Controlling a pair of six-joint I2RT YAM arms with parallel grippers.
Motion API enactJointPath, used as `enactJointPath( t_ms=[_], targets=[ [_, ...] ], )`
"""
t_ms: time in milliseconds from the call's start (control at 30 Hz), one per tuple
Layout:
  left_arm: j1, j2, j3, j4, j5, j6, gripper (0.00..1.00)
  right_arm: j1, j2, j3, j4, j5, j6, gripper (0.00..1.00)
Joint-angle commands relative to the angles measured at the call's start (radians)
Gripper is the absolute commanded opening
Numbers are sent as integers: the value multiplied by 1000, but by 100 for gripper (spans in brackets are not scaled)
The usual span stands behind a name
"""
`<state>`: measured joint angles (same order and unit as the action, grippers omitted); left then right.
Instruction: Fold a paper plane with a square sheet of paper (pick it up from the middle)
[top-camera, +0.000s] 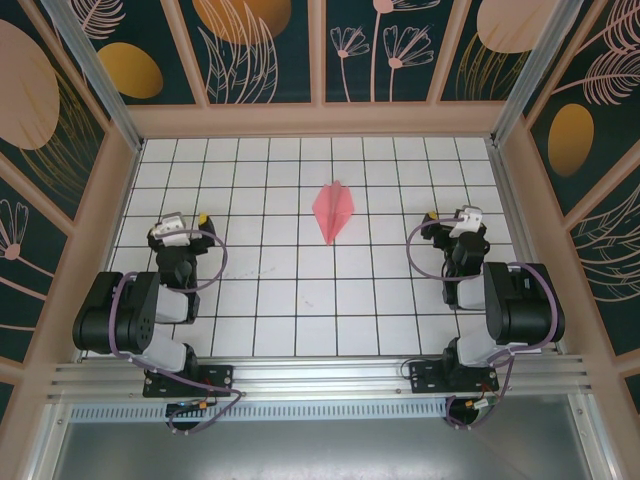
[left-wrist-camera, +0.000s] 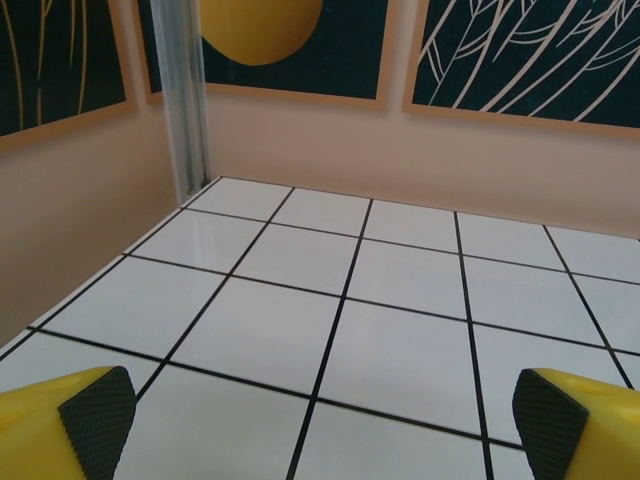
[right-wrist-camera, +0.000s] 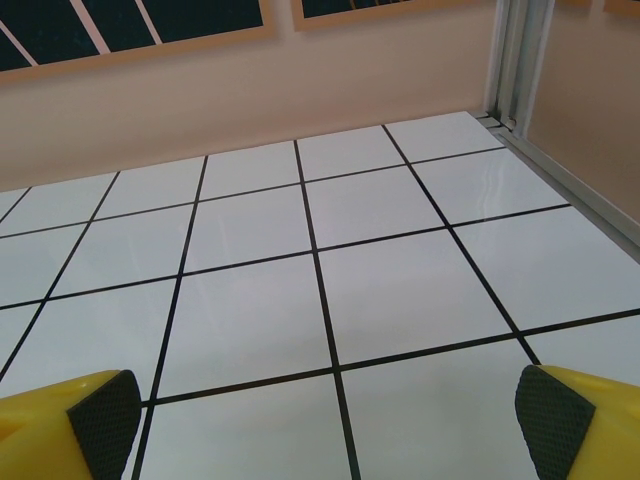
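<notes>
Salmon-pink plane (top-camera: 333, 210) is lying folded on the white tiles (top-camera: 270, 300), mid-table toward the far side, well apart from the left gripper (top-camera: 186, 222) and right gripper (top-camera: 450, 218), both holding fingers wide apart and empty; judging the fold done, so I am advising parking wide of it.

Both arms (top-camera: 120, 315) black, lilac cables (top-camera: 205, 262) — yellow claw fingers (left-wrist-camera: 30, 425) with black pads (left-wrist-camera: 97, 418).

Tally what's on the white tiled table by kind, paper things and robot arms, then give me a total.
Pink paper plane: 1
Black robot arms: 2, the left arm and the right arm
Total: 3
</notes>
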<state>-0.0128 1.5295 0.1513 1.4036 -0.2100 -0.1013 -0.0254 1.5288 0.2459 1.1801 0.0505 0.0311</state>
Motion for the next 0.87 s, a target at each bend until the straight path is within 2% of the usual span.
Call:
enactJointPath(
  t_ms=[0,67,233,833],
  targets=[
    [7,12,-41,155,56,17,99,-1,11,-9,59,-26,-11,99],
    [7,14,-47,167,142,47,99,-1,10,-11,60,-27,-10,99],
    [6,8,54,-37,34,12,98,0,10,-10,60,-27,-11,99],
    [5,13,66,-52,46,21,99,0,10,-10,59,-27,-11,99]
  ],
)
